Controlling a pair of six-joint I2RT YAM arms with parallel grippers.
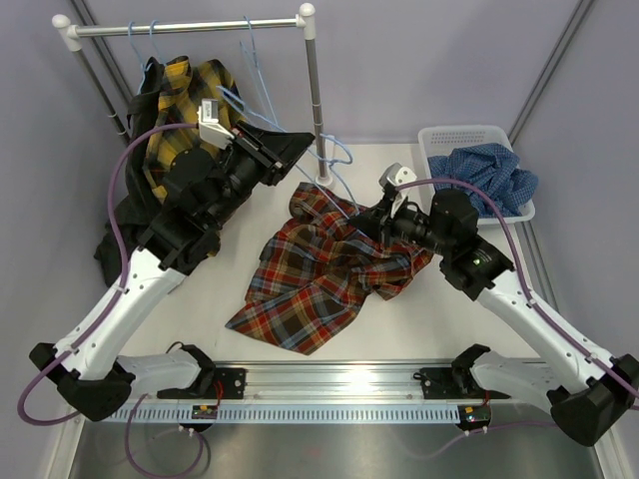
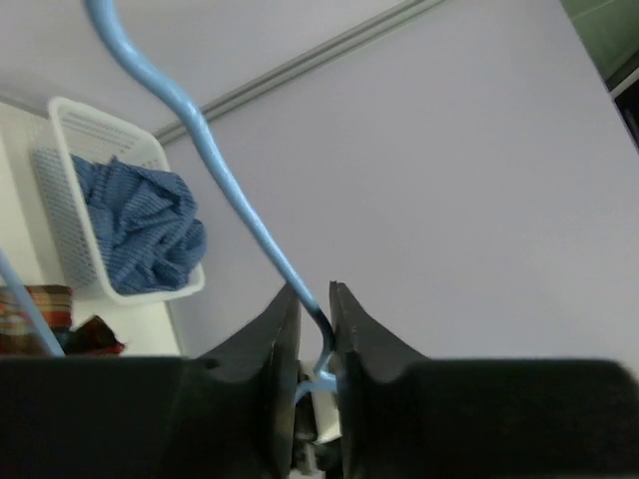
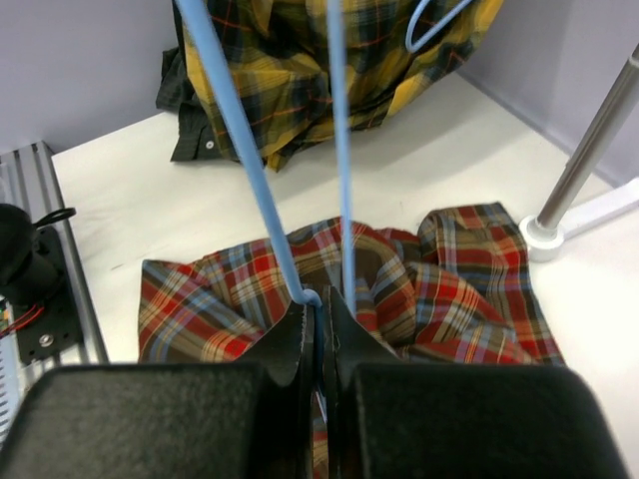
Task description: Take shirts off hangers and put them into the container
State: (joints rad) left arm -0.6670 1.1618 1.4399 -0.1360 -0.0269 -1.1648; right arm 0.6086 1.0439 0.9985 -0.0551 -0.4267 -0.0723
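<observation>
Lavender walls enclose a white table (image 1: 399, 329). Directions below are read as a clock face on the top view.

1. Rail (image 1: 190, 28): stands at 11 to 12 o'clock and carries light-blue hanger hooks (image 1: 133, 40).
2. Yellow-black plaid shirt (image 1: 185, 90): hangs at 10 o'clock. The black shirt (image 1: 115, 235) is draped beneath it toward 9 o'clock.
3. Container (image 1: 464, 133): sits at 2 o'clock. The blue check shirt (image 1: 494, 175) is bunched inside and spills over the rim.
4. Red-orange-navy plaid shirt (image 1: 310, 279): lies crumpled on the table at centre, off the rail.
5. Hanger (image 3: 245, 150): spans from the left gripper near 12 o'clock down to the right gripper just right of centre.
6. Right gripper (image 3: 321, 304): jaws pinched together on the hanger wire, directly above the red plaid cloth.
7. Left gripper (image 2: 313, 299): jaws narrowly apart with the hanger wire running between them. Whether they clamp it cannot be told.
</observation>
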